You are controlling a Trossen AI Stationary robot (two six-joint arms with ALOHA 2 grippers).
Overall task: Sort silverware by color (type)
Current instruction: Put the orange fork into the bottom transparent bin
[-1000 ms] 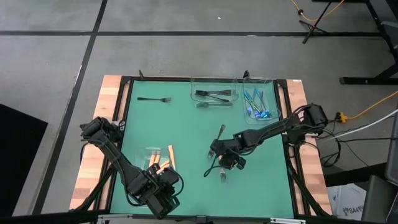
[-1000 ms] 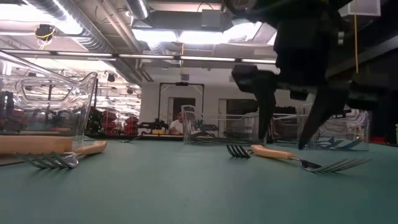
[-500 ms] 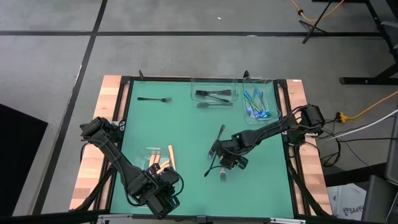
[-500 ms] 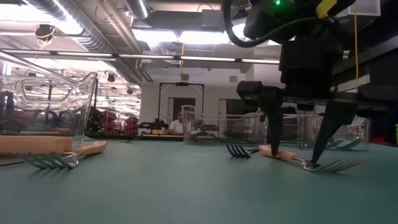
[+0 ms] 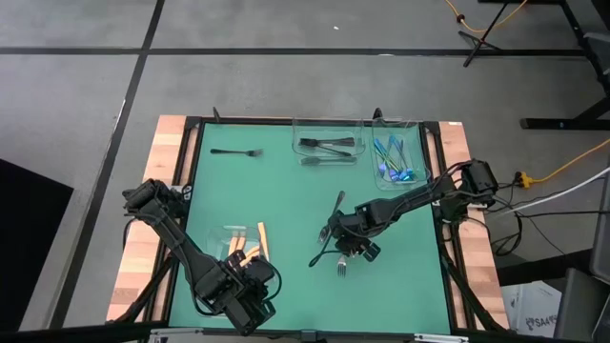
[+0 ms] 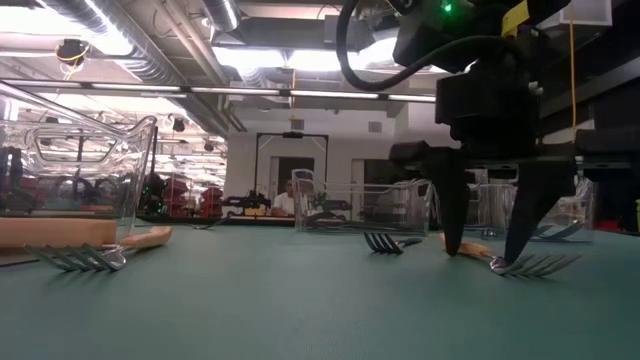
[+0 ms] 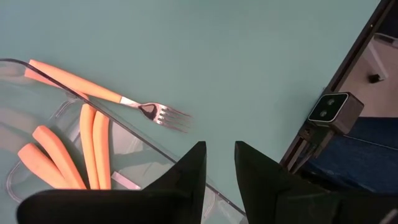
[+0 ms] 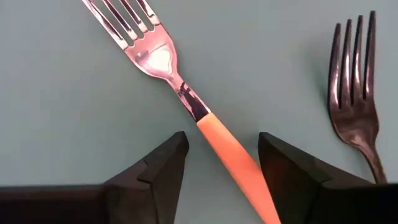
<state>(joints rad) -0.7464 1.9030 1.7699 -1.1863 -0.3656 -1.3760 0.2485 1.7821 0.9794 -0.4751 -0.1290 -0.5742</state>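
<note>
An orange-handled fork [image 8: 186, 93] with a silver head [image 6: 535, 265] lies flat on the green mat right of centre. My right gripper [image 8: 222, 140] points down over it, open, with one finger on each side of the orange handle and the fingertips low at the mat [image 6: 488, 255]. A black fork [image 8: 354, 93] lies close beside it. My left gripper [image 7: 219, 163] hangs open near the front left, above a clear tray [image 5: 229, 233] that holds orange-handled pieces [image 7: 93, 143]. Another orange fork [image 7: 99, 94] lies next to that tray. My right gripper comes from above, with its fingers [image 8: 155, 168] across the fork's orange handle [image 8: 217, 140], just behind the silver neck. The fork lies flat on the mat. Whether a finger touches the handle I cannot tell.
At the far edge stand a clear tray of black utensils [image 5: 327, 148] and a clear tray of blue ones [image 5: 396, 162]. A lone black fork [image 5: 236, 151] lies at the far left. The low-view camera [image 7: 333, 109] sits at the near edge.
My right gripper has sunk toward the mat and rolled about its own axis, so that its fingertips now stand astride the orange fork's handle.
</note>
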